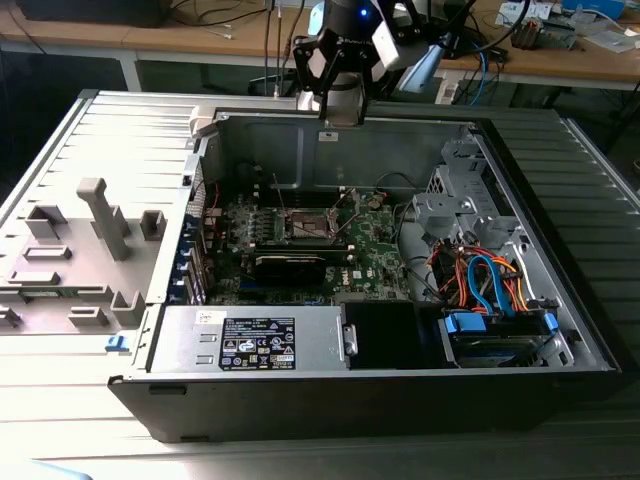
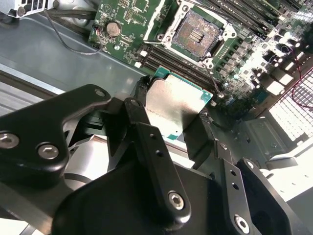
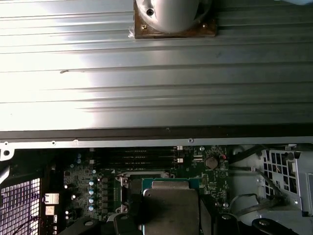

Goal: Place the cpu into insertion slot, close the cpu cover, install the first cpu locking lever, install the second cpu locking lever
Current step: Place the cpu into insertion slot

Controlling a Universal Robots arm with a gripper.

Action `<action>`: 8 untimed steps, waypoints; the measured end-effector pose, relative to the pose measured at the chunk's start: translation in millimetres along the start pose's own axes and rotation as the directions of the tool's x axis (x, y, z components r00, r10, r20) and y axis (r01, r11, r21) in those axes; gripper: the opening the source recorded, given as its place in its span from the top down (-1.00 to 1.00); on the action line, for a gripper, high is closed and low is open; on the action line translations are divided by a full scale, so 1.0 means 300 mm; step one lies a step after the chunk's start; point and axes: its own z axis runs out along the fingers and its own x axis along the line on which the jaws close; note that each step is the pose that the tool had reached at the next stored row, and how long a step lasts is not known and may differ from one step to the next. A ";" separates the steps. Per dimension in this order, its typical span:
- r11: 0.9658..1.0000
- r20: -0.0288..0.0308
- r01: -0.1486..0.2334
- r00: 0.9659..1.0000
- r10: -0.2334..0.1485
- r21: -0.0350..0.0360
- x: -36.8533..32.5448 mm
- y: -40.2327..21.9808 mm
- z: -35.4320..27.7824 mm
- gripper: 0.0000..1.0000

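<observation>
Cpu point(image 2: 176, 103) — grey metal, seemingly matt

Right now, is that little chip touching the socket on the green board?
Apart. In the second wrist view the cpu, held in the fingers, hangs clear of the empty insertion slot.

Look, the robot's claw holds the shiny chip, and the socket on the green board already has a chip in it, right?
Not quite. The claw does hold the chip, but the socket on the green board is empty: the second wrist view shows its bare inside with nothing in it.
</observation>
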 end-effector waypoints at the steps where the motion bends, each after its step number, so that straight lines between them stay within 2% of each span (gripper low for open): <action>1: 1.000 0.000 0.000 1.000 0.000 0.000 0.000 0.000 0.000 -0.09; 3: 1.000 0.000 0.000 1.000 0.000 0.000 0.002 -0.017 0.016 -0.09; 8: 1.000 0.000 0.000 1.000 0.000 0.000 0.002 -0.018 0.019 -0.09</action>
